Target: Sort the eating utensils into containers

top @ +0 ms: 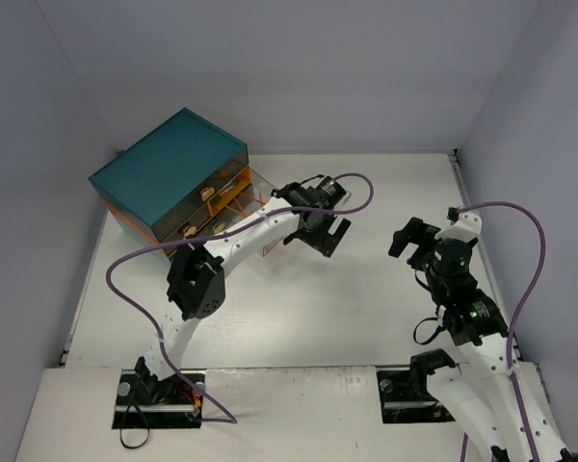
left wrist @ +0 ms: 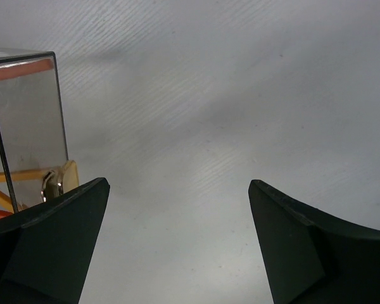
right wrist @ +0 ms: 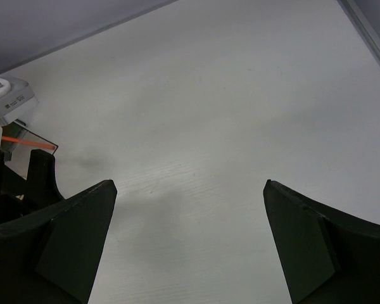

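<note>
Drawers half hidden behind left arm

We see a teal box-shaped chest set at an angle on the bench's far left, orange-edged drawers pulled partly out, pale knobs on their fronts, thin orange chopsticks lying inside one

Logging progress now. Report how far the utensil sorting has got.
Done, apparently: no utensil shows loose on the table; orange chopsticks sit in an open drawer of the teal chest. In hand: nothing; left gripper and right gripper are open, empty. Left: perhaps closing drawers.
</note>
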Motion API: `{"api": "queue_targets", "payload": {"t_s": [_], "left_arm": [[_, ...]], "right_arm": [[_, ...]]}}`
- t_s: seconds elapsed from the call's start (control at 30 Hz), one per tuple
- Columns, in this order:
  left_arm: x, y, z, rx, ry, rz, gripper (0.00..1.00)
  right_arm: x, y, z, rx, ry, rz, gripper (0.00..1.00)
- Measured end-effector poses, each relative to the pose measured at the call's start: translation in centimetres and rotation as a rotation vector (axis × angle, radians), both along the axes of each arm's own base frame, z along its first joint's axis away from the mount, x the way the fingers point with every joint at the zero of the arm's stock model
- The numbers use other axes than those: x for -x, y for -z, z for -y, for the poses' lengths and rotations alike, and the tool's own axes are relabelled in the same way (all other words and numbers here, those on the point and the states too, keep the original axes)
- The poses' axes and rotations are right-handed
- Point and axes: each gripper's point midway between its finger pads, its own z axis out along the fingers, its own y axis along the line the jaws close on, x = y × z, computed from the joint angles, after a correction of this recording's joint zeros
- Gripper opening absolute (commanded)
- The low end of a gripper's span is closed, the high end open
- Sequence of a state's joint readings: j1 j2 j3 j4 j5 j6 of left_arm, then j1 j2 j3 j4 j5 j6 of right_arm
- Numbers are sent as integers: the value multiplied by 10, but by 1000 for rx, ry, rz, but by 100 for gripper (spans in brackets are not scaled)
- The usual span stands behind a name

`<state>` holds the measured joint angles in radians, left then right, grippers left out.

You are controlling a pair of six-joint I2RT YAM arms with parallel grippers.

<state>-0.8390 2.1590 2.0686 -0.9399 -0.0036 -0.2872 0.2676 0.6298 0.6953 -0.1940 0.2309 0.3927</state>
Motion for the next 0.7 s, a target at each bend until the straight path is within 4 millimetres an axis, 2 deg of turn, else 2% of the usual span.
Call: {"api": "queue_targets", "payload": {"t_s": [0.13,0.37,0.57,0.7], "left_arm": [[-15,11,-13,-27,-28,2,92],[-38,5,-30,-59,-60,70,92],[-75,-7,-84,-171,-154,165,92],[-91,-16,-120,-253,-210,215,92]], "right_arm": [[4,10,1,6,2,-37,100],[7,16,1,11,-1,-59,100],[6,19,-2,10,-14,-76,100],[5,23,-4,8,-25,-89,100]]}}
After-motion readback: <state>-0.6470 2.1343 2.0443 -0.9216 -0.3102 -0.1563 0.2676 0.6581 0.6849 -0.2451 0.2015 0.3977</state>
